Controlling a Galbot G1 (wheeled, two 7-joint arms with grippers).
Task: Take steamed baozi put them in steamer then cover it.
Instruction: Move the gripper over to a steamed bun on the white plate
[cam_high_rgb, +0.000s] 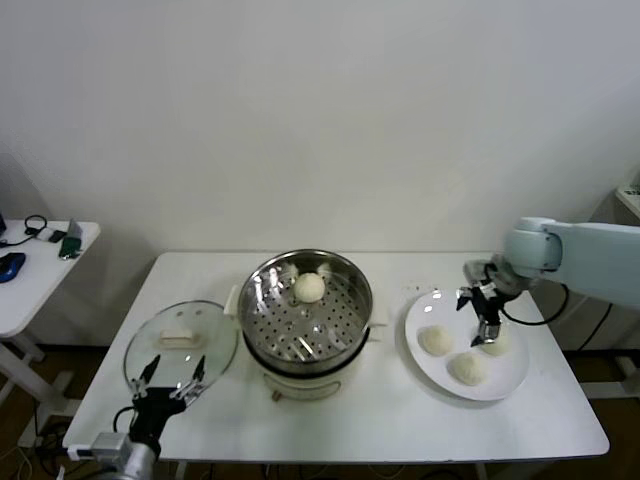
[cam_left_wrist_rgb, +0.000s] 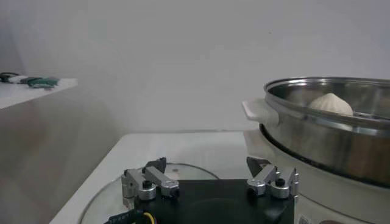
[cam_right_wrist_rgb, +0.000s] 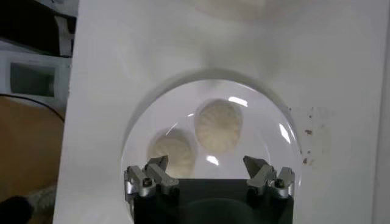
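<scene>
My wide-open, empty right gripper (cam_high_rgb: 484, 322) hovers over three off-white dough buns (cam_high_rgb: 435, 340) below, next descending to grasp one.

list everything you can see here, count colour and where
baozi: one, off-white, on the perforated tray in the steamer
baozi on plate: three, off-white, right of the steamer
steamer: one, steel pot on a cream base, table centre
lid: one, clear glass with cream handle, flat on the table left of the steamer
plate: one, white, right side of the table
table: one, white
side table: one, white, far left, small dark items on it
left claw: open, over the lid's near edge
right claw: open, above the plate's baozi
</scene>
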